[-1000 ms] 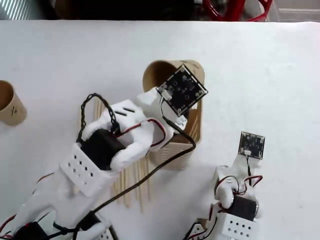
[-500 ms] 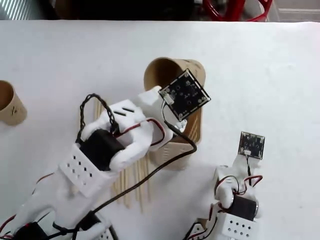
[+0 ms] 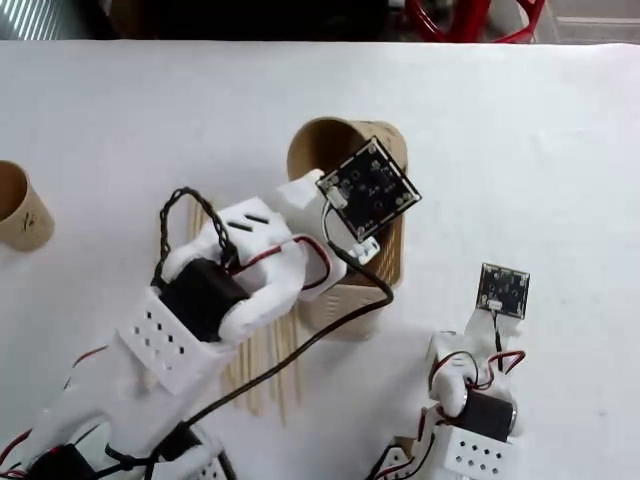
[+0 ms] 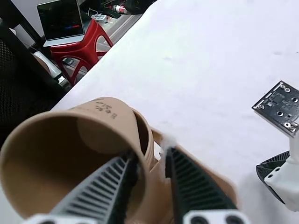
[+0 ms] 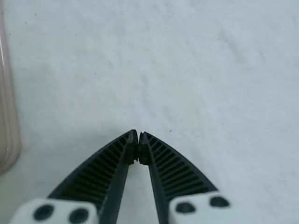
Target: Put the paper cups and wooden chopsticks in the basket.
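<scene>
- Left gripper [image 4: 149, 158] is straddling the wall of a paper cup [image 4: 70, 140]: one finger inside the mouth, the other outside. The jaws are sitting slightly apart and the outer finger is not pressing the wall.
- That cup is leaning tilted in the far end of the basket [image 3: 393, 250].
- Right gripper [image 5: 138, 140] is hanging clenched over the table [image 3: 500, 120], tips touching, holding nothing.
- Chopsticks [image 3: 265, 370] are lying on the table just beside the basket, partly under the left arm.
- Second paper cup [image 3: 20, 205] is standing at the table's edge, well apart from the basket.
</scene>
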Robot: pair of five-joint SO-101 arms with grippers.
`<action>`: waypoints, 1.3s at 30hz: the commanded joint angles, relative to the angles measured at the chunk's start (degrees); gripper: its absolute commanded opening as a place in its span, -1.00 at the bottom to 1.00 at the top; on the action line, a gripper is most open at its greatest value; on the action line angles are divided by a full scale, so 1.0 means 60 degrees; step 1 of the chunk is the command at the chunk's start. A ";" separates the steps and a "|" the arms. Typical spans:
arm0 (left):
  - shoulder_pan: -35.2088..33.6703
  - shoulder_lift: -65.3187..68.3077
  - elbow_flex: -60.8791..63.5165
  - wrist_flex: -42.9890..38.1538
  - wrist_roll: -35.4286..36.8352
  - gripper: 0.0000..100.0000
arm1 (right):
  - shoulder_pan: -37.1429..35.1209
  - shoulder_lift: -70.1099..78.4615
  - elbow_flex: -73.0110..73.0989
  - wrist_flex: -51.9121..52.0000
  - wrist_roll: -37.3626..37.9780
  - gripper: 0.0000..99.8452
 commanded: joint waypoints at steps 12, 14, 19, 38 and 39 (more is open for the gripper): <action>-0.0579 -0.0256 -0.0659 -0.2037 -0.0293 -0.76 | 0.0066 -0.0066 0.0088 0.0051 0.0000 -0.96; -0.0564 -0.0242 -0.0586 -0.2359 -0.0762 -0.76 | 0.0066 -0.0066 0.0088 0.0051 0.0000 -0.96; -0.0623 -0.0344 -0.0718 -0.2535 -0.0908 -0.83 | 0.0066 -0.0066 0.0088 0.0051 0.0000 -0.96; -0.1399 -0.0242 0.0147 -0.3209 -0.0220 -0.85 | 0.0051 -0.0066 0.0088 0.0051 0.0000 -0.96; -0.1297 -0.0242 0.0322 -0.3341 -0.0220 -0.85 | 0.0051 -0.0066 0.0088 0.0051 0.0000 -0.96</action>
